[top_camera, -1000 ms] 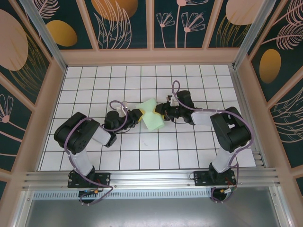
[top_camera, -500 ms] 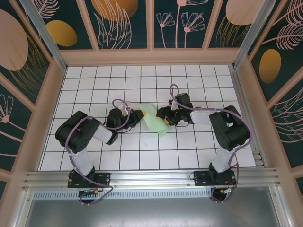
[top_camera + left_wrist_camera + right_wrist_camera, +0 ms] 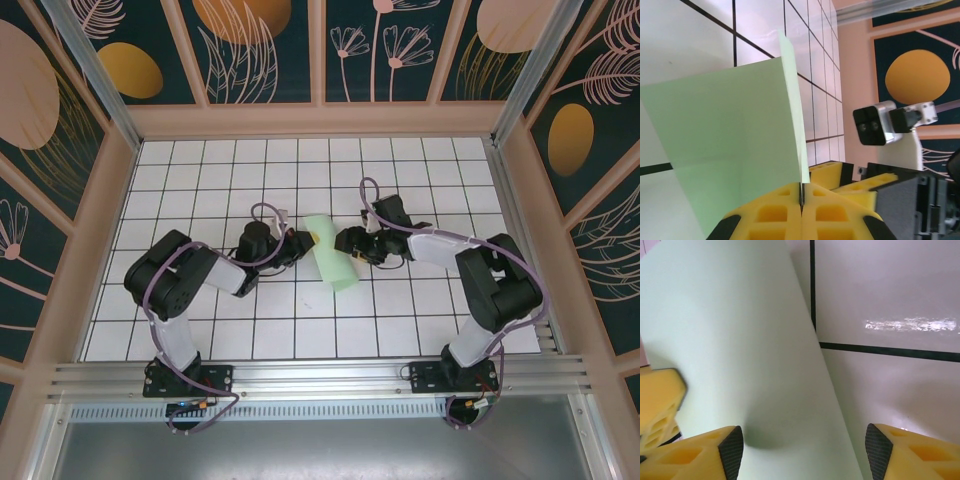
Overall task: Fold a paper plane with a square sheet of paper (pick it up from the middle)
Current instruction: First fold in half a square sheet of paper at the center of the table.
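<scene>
Flattened since a second ago from a bunched bow into a folded strip, sheet of paper (image 3: 330, 254) on the counter (image 3: 300, 312), pinched tight at one edge by left fingers (image 3: 789, 215) and let go by wide-spread right fingers (image 3: 347, 243).

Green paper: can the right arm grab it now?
Probably yes. The right arm has its jaws open at the edge of the paper, nothing between, while the left arm pinches it in shut jaws.
</scene>
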Robot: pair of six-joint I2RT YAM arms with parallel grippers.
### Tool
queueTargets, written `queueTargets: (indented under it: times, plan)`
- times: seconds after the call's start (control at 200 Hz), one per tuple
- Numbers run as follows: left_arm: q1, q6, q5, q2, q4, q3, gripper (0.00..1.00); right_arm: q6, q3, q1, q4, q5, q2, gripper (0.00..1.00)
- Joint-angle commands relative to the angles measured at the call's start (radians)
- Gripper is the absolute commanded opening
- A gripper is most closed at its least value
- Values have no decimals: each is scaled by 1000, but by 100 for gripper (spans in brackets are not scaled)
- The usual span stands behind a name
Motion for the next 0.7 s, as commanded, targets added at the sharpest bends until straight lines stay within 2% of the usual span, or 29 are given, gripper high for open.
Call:
queueTargets:
  times: [0.0,0.255,0.345,0.445,0.696]
  plan:
    - [-19,33,-3,24,-44,39,0,-58,2,-16,-43,19,-63,71]
    - [-72,39,-69,52,-107,74,0,-200,32,-40,-119,32,-30,73]
    - [-78,39,-86,56,-127,68,0,-231,53,-39,-130,16,-1,71]
    - [-78,36,-95,62,-146,63,0,-262,80,-33,-144,6,35,65]
    - [-77,86,-114,57,-246,98,0,-292,131,-9,-171,-6,111,62]
